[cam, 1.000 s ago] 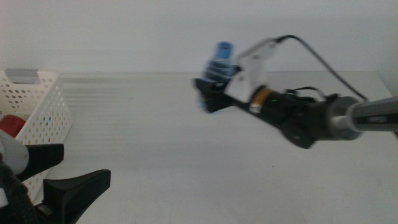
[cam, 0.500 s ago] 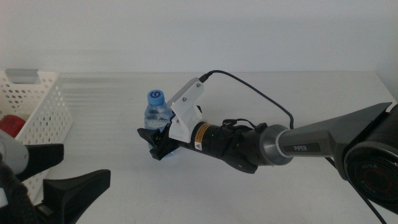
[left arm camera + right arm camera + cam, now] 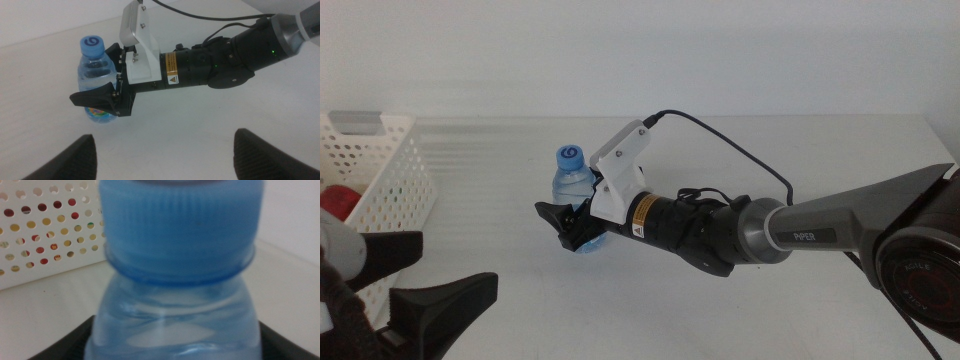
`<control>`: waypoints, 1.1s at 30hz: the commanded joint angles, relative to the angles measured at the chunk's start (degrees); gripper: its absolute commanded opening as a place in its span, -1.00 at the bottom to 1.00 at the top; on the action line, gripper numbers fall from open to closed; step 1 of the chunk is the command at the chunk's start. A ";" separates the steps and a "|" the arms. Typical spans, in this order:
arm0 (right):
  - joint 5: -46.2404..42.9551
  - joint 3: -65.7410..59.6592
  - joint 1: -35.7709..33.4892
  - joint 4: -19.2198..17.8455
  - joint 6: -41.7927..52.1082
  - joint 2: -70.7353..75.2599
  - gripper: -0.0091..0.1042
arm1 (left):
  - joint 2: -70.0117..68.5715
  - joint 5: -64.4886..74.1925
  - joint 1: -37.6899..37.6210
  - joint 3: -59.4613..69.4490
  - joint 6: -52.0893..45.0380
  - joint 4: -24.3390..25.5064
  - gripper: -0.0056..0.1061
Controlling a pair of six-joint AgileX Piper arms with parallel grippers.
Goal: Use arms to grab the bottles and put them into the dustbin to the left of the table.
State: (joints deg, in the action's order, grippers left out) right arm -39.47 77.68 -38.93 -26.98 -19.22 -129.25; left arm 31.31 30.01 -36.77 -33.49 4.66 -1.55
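The small blue-capped water bottle (image 3: 572, 178) stands upright on the table (image 3: 740, 160), left of centre. My right gripper (image 3: 560, 215) reaches in from the right with its jaws on either side of the bottle's lower body, slightly spread. The left wrist view shows the bottle (image 3: 95, 70) and the right gripper (image 3: 97, 75) around it. The bottle (image 3: 180, 255) fills the right wrist view. My left gripper (image 3: 458, 262) waits open and empty at the bottom left, and its open jaws also frame the left wrist view (image 3: 175, 165). The red can (image 3: 338, 202) lies inside the dustbin (image 3: 380, 170). The yellow-liquid bottle is out of view.
The white perforated dustbin stands at the table's left edge and also shows behind the bottle in the right wrist view (image 3: 40, 230). The right arm's black cable (image 3: 740, 150) loops above its wrist.
The right arm swung the bottle from mid-air at centre down and left to the table. In the last half second its jaws spread a little and the bottle stayed put.
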 commanded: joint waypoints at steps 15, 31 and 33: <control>-2.62 -9.52 0.38 -4.58 -4.11 16.43 0.53 | 0.14 -4.23 -0.20 -1.60 0.52 -0.11 0.72; 4.83 -33.74 0.49 9.67 3.18 46.81 0.52 | 0.14 -4.23 -0.20 -1.60 0.52 -0.11 0.72; 9.79 -36.42 0.56 14.29 7.59 51.75 0.52 | 0.14 -4.23 -0.20 -1.60 0.52 -0.11 0.72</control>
State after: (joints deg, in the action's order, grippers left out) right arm -29.51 41.72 -38.83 -16.99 -15.46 -82.89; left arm 31.31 30.01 -36.77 -33.49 4.66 -1.55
